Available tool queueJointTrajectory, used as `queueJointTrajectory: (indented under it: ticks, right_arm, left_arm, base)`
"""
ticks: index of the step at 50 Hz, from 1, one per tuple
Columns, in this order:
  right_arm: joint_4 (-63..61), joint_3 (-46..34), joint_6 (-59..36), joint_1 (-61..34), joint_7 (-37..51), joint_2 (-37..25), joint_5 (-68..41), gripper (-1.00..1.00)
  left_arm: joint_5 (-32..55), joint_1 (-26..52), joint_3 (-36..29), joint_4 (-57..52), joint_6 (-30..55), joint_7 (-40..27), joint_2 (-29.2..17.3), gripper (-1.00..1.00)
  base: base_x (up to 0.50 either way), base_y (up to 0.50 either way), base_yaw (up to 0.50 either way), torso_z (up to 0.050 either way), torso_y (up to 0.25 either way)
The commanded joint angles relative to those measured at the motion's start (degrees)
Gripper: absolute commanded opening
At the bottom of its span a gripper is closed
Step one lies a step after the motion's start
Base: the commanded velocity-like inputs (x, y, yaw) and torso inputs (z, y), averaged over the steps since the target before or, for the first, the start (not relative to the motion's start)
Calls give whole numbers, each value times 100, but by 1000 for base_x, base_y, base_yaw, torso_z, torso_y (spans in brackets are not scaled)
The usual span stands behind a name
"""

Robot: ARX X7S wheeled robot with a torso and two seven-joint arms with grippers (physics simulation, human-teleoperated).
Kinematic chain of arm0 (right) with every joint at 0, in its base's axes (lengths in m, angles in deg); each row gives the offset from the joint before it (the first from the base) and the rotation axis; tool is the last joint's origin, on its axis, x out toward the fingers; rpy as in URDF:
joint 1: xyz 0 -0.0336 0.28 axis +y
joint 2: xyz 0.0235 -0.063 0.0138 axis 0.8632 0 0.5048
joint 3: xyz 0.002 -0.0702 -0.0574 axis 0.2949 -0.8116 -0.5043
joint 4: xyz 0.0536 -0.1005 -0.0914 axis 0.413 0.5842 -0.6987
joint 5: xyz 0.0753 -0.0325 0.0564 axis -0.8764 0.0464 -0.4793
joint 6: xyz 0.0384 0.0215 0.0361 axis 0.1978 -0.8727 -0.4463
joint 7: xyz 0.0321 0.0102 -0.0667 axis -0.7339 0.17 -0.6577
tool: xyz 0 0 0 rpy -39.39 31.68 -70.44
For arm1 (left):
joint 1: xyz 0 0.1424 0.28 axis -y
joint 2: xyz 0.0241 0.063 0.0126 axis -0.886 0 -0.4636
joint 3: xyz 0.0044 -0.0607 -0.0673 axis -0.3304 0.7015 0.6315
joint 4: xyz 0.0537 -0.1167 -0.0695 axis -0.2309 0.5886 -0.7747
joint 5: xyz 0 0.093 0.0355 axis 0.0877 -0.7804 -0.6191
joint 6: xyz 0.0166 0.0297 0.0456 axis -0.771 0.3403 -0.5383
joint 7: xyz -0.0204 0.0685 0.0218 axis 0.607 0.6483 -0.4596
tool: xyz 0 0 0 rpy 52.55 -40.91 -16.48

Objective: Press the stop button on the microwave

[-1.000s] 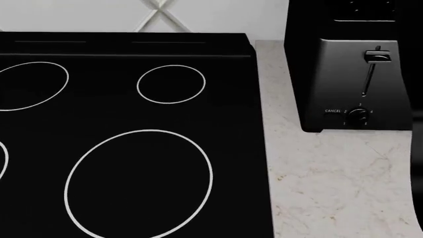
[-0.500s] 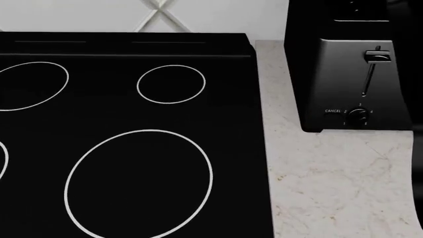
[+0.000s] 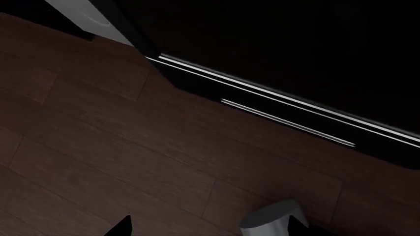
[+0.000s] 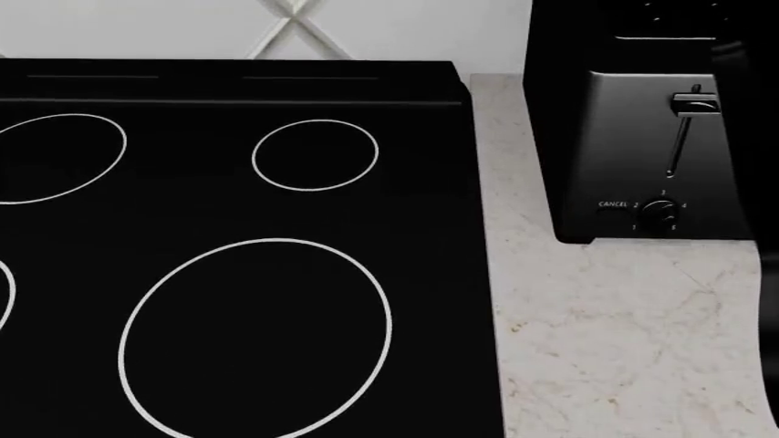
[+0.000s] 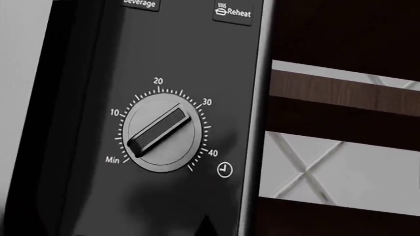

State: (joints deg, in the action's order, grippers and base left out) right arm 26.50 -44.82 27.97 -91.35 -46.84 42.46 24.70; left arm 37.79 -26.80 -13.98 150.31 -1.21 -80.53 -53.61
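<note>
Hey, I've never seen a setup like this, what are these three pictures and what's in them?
These are simulator renders from a wheeled robot with two arms. One camera sits on its head, looking down at a black stovetop and a black toaster on a pale marble counter. The camera near the left gripper shows dark wood floor. The camera near the right gripper faces the microwave's control panel, close to its timer dial and a Reheat button. No stop button is visible yet. Neither gripper shows clearly, and nothing appears held.

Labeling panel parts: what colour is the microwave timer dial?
Silver-grey timer dial on a black microwave panel with white tick marks; right wrist view shows it best.
</note>
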Motion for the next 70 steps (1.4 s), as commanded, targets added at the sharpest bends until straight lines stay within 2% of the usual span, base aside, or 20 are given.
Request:
queueJointTrajectory:
  ticks: [1, 36, 48, 70]
  right_arm:
    - [-130, 24, -89, 129, 93, -50, -80, -100]
    - [-459, -4, -261, 458, 266, -158, -220, -100]
    - [-204, -129, 41, 514, -27, -83, -5, -100]
    - [1193, -521, 783, 628, -795, 198, 615, -100]
  left_arm:
    - [0, 0, 0, 0, 0, 0, 0, 100]
    - [0, 0, 0, 0, 0, 0, 0, 100]
    - [0, 0, 0, 0, 0, 0, 0, 100]
    - [0, 0, 0, 0, 0, 0, 0, 100]
  base:
    - [0, 0, 0, 0, 0]
    - [0, 0, 0, 0, 0]
    - [0, 0, 0, 0, 0]
    - [0, 0, 0, 0, 0]
